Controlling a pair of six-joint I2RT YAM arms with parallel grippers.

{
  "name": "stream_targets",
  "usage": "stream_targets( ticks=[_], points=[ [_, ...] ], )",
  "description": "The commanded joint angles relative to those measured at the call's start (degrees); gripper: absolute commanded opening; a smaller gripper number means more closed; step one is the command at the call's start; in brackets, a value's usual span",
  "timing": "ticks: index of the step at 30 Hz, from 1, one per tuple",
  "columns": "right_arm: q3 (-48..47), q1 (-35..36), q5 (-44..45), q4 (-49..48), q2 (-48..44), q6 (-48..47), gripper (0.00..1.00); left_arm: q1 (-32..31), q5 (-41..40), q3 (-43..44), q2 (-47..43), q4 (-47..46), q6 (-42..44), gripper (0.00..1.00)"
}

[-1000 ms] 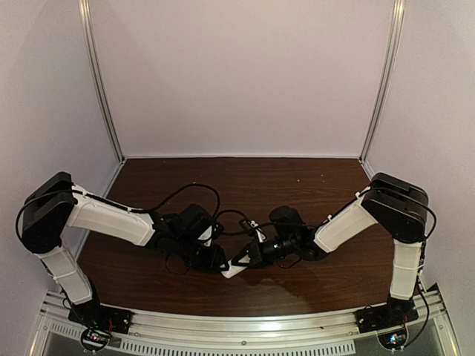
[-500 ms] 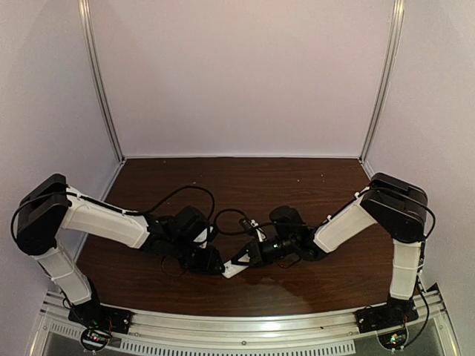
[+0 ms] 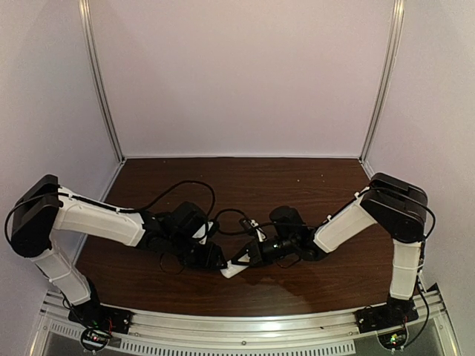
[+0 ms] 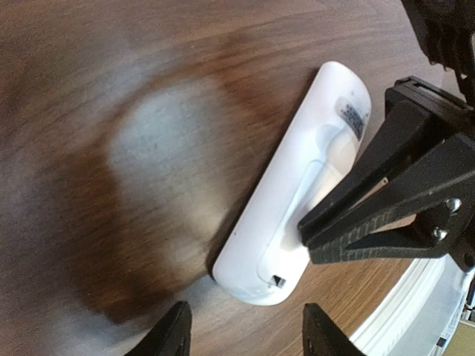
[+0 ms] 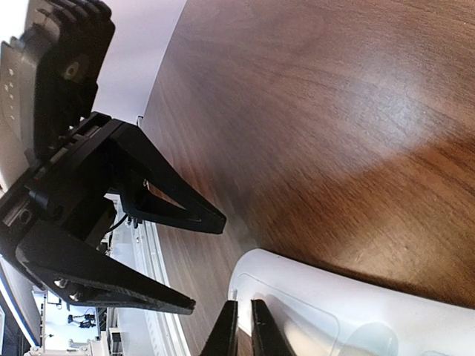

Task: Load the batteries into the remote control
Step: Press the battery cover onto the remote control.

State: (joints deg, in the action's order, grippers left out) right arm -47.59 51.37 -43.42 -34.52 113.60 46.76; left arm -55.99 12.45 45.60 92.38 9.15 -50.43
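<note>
The remote control (image 4: 297, 185) lies back-up on the table (image 4: 111, 111). The right tool (image 5: 239, 330) is clenched, its tips set on the remote control's back at one long edge, apparently pressing rather than grasping. The left tool (image 4: 245, 337) is released and empty, just off the remote control's notched end, not touching it.

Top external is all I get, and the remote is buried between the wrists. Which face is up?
Observer: Back up. In the left wrist view the remote lies flat on the table, with the cover seam and latch showing.
Operator: Is the right arm on it?
Observer: Yes, the right fingers are shut, tips against the remote's long edge.
Operator: And the left?
Observer: The left fingers are open, just off the remote's near end and touching nothing.
</note>
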Motion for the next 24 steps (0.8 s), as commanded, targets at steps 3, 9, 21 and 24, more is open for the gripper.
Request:
stream_targets(
  ticks=[3,9,21,24],
  points=[
    [2.3,-0.6,4.0,7.0,2.6,0.0,0.1,-0.1,-1.5,3.3,2.9,-1.2,1.4,0.54],
    [2.4,-0.6,3.9,6.8,2.6,0.1,0.1,-0.1,-3.0,5.5,6.1,1.0,1.5,0.52],
    [2.2,-0.6,3.8,7.2,2.5,-0.1,0.1,-0.1,-2.6,2.2,6.7,6.2,2.3,0.48],
    [2.2,-0.6,3.8,7.2,2.6,-0.1,0.1,-0.2,-2.6,1.2,5.8,6.7,2.6,0.47]
  ],
)
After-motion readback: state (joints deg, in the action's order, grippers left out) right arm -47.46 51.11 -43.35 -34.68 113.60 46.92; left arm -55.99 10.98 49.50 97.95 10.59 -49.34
